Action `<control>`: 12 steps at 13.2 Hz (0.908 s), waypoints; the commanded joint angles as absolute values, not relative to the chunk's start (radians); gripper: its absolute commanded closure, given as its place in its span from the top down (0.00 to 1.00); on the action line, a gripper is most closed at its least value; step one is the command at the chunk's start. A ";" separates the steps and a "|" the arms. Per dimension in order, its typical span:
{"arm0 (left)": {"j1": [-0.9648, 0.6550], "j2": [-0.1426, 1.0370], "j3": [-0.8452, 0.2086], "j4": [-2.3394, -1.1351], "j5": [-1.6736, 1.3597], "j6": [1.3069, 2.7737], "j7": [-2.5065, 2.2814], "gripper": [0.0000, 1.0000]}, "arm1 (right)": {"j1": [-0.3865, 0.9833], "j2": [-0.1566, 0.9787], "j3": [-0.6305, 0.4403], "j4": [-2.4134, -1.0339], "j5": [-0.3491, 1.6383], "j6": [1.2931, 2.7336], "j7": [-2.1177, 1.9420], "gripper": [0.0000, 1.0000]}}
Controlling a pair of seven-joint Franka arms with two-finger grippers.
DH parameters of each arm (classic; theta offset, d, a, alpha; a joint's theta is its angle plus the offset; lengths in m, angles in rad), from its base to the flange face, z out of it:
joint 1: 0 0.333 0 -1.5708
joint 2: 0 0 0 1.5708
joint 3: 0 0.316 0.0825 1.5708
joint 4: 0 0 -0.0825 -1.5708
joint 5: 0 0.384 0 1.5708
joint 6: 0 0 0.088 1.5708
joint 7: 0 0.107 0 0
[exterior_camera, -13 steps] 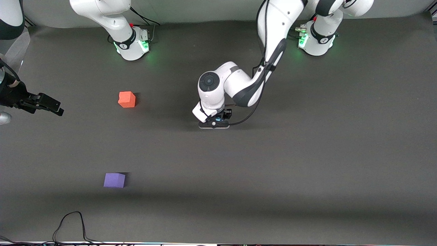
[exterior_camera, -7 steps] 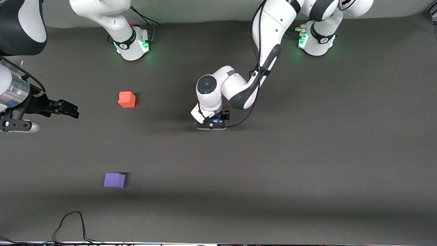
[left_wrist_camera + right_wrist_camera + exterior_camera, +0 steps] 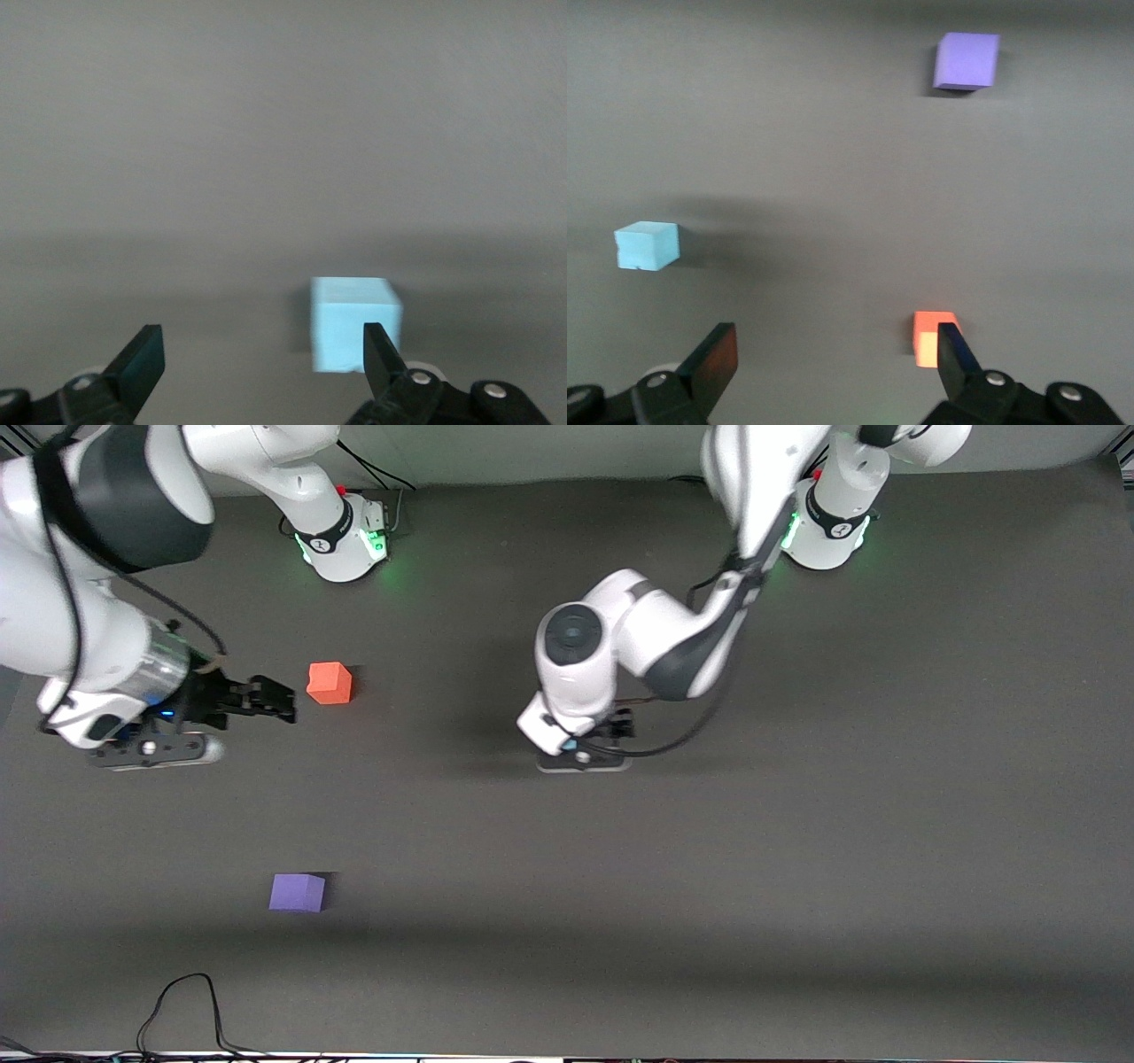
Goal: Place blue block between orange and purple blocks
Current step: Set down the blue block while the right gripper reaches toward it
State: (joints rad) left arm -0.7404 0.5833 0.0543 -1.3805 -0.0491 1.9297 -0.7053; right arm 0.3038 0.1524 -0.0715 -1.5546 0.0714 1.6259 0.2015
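The blue block (image 3: 350, 320) sits on the dark mat in the left wrist view, just past one fingertip of my open left gripper (image 3: 261, 350), not between the jaws. In the front view my left gripper (image 3: 595, 737) hangs over mid-table and hides the block. The orange block (image 3: 330, 683) sits toward the right arm's end. The purple block (image 3: 297, 892) lies nearer the front camera than the orange one. My right gripper (image 3: 276, 700) is open and empty, high above the table. The right wrist view shows my right gripper (image 3: 833, 354), the orange (image 3: 930, 341), purple (image 3: 967, 60) and blue (image 3: 647, 245) blocks.
A black cable (image 3: 182, 1005) loops on the mat at the edge nearest the front camera. The two arm bases (image 3: 341, 531) (image 3: 824, 522) stand along the table's edge farthest from that camera.
My right arm has swung in from the table's end high above the table. My left hand has risen and shifted a little toward the left arm's end.
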 commanded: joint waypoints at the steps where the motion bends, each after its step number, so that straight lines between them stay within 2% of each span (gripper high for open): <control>1: -0.556 0.378 0.044 -1.570 -0.083 1.895 -0.527 1.00 | 0.400 0.202 -0.080 -1.528 0.100 1.670 0.342 1.00; 4: -0.350 0.253 0.049 -1.658 -0.083 1.829 -0.309 1.00 | 0.513 0.283 -0.080 -1.525 0.127 1.744 0.393 1.00; 9: -0.120 0.154 0.052 -1.660 -0.068 1.695 -0.060 1.00 | 0.740 0.466 -0.083 -1.525 0.134 1.968 0.615 1.00; 12: -0.052 0.106 0.052 -1.660 -0.031 1.655 0.024 1.00 | 0.804 0.569 -0.084 -1.534 0.114 2.086 0.647 1.00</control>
State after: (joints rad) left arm -0.0776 0.1603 0.0659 -1.6250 -0.0554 1.6766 -0.0214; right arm 0.7781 0.5057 -0.0696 -1.5571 0.1268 2.0352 0.6199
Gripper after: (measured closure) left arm 0.000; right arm 0.000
